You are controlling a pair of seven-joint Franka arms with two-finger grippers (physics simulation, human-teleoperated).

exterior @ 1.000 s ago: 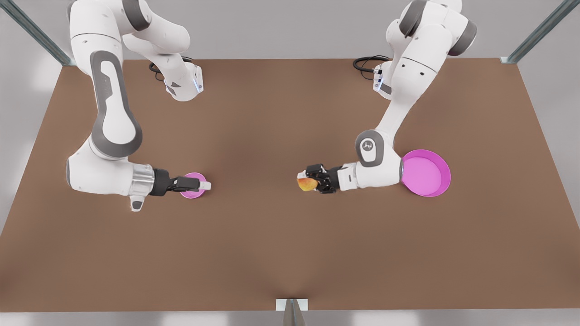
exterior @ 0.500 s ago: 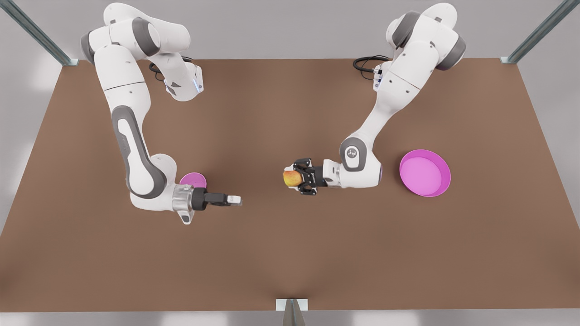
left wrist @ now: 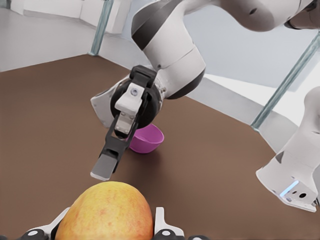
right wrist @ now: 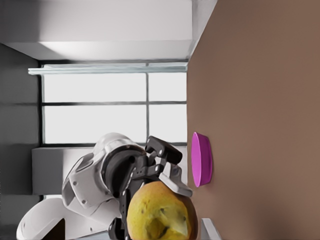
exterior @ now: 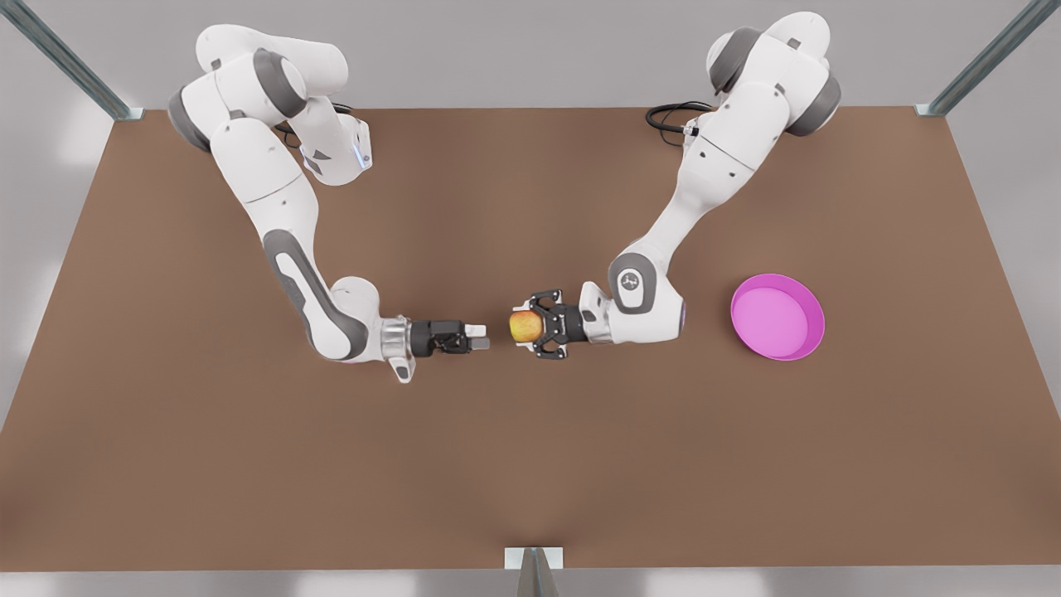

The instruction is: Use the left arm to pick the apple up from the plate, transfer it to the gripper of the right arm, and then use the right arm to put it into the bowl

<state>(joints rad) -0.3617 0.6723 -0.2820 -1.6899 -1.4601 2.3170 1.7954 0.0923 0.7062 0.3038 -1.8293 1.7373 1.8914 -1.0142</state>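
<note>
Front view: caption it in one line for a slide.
Left gripper holds the apple out toward the right gripper above the table, plate behind.

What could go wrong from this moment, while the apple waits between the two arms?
1. The right tool points at the apple held by the left tool; a slightly misaligned approach could knock it loose.
2. The apple hangs over the bare table, away from the plate and the bowl; released early, it would probably fall and roll.
</note>
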